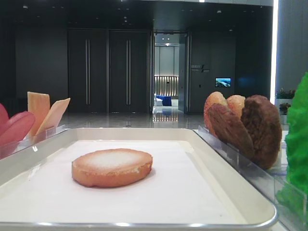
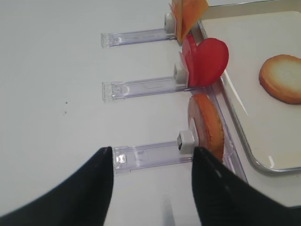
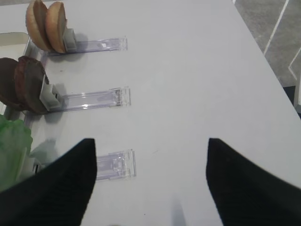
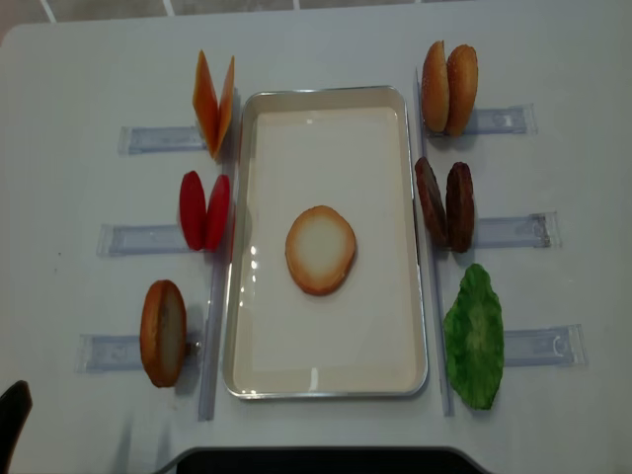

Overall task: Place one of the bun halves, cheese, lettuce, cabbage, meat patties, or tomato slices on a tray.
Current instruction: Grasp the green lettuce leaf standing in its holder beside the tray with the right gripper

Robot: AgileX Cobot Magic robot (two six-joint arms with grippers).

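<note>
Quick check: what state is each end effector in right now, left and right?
Left end effector: open, holding nothing, above the table beside the holders.
Right end effector: open, holding nothing, above bare table.

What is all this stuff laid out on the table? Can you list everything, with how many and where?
tray: one, off-white, middle of the table
bun half on the tray: one, golden-brown with a pale face, lying flat near the tray's centre
cheese slices: two, orange, upright, left of the tray, far end
tomato slices: two, red, upright, left of the tray, middle
bun half in the left holder: one, golden-brown, upright, left of the tray, near end
bun halves: two, golden-brown, upright, right of the tray, far end
meat patties: two, dark brown, upright, right of the tray, middle
lettuce: one, bright green, right of the tray, near end
clear holders: six, three on each side
left gripper: black jaws apart, holding nothing
right gripper: black jaws apart, holding nothing
</note>
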